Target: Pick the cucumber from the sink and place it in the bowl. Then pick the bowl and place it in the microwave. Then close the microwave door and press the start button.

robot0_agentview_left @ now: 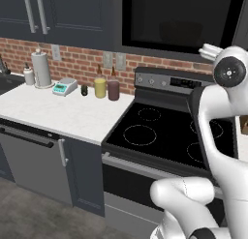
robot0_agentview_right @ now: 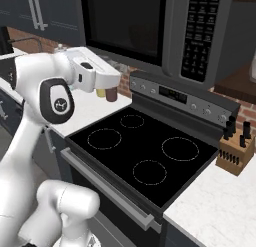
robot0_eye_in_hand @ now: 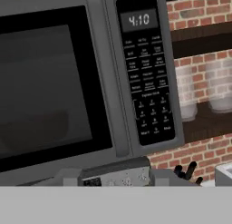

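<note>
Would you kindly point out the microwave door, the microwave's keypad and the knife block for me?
microwave door [robot0_eye_in_hand: 45,87]: hand view, on its dark glass window.
microwave's keypad [robot0_eye_in_hand: 147,82]: hand view, on the button rows under the clock.
knife block [robot0_agentview_right: 234,155]: right base view, on its wooden front.

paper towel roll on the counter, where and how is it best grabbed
Grip the paper towel roll around its mid body, jaws coming in level from the front across the bare counter. It stands upright and cylindrical; the small white bottle crowds its left side.
</note>
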